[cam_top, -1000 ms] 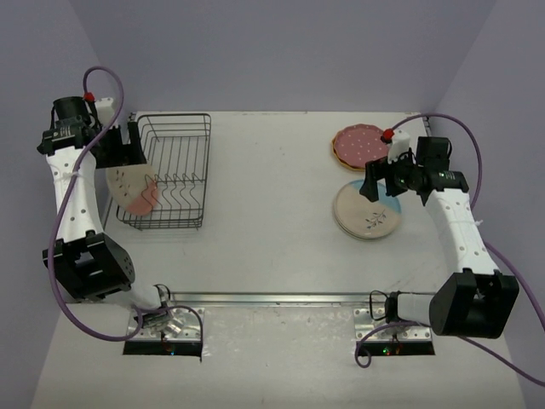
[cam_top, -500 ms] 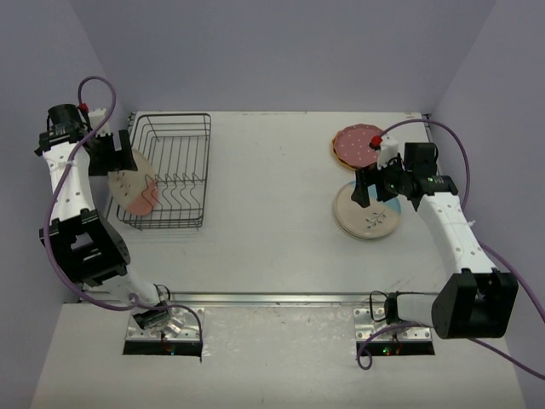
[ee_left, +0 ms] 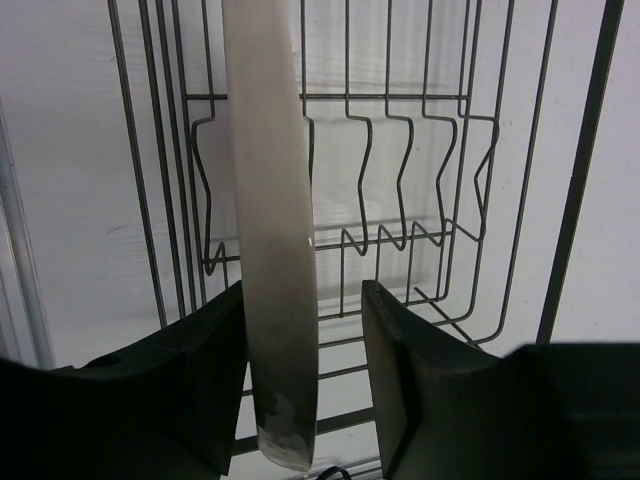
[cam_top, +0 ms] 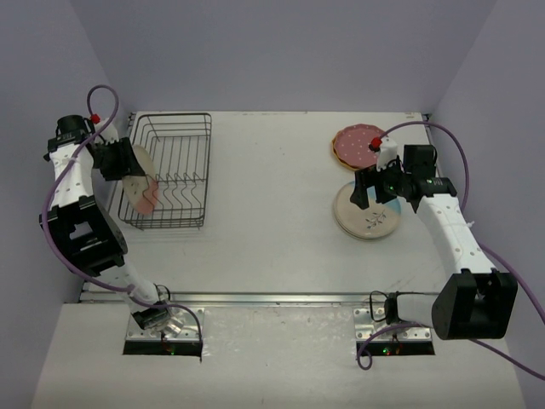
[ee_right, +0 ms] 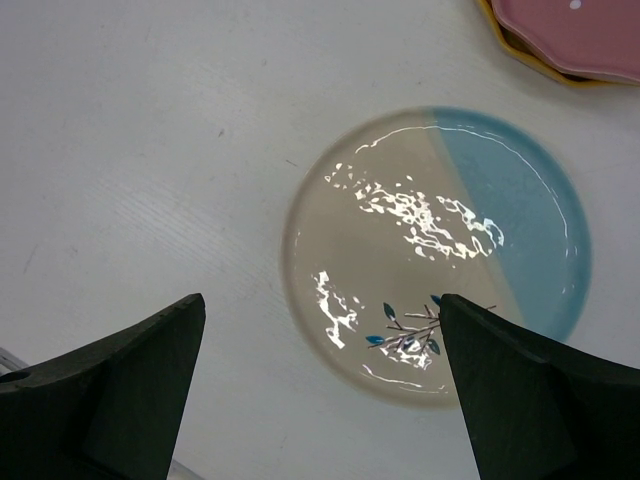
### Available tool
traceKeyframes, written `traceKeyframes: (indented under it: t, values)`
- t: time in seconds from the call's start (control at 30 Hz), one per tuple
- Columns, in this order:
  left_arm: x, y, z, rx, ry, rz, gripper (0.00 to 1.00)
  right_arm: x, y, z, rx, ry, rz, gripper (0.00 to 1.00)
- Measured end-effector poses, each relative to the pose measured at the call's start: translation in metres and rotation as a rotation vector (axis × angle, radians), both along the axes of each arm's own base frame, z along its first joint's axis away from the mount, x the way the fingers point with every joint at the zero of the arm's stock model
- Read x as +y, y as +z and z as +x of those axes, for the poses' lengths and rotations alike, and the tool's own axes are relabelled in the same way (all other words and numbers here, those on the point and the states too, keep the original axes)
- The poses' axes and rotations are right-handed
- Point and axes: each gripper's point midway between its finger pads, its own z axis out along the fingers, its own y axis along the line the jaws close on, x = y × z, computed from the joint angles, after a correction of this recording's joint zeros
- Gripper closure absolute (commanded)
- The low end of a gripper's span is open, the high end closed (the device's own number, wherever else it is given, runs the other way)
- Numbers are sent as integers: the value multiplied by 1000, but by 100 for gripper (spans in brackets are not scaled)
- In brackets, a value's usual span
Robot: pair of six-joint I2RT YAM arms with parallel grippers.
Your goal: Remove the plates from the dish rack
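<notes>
You have bright, even light with soft shadows on the table. Glare patches sit on the blue-tinted plate. The left wrist view looks clear.

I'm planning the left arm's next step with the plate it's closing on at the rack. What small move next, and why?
Probably finish closing, then lift the plate straight up: the left gripper is still closing on it edge-on, low against the left side of the rack, so sideways travel could catch the wires.
</notes>
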Motion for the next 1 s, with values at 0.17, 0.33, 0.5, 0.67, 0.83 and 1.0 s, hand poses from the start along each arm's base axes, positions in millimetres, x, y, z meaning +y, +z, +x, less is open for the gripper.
traceKeyframes:
  t: [0.17, 0.33, 0.5, 0.67, 0.83, 1.0]
  values:
    - [4, -1, 2, -3, 11, 19, 85, 1, 1, 1, -3, -2, 6, 1]
    - [6, -2, 1, 4, 26, 21, 99, 3, 2, 0, -2, 0, 19, 1]
    - [6, 11, -1, 9, 23, 25, 100, 5, 5, -1, -7, 2, 34, 1]
    - [15, 68, 12, -93, 3, 97, 100, 7, 11, -3, -17, -4, 48, 1]
    - [16, 146, 28, -290, -63, 188, 100, 11, 15, -5, -21, 2, 74, 1]
    - [-28, 185, 13, -430, -269, 130, 100, 29, 28, -12, -29, 57, 164, 1]
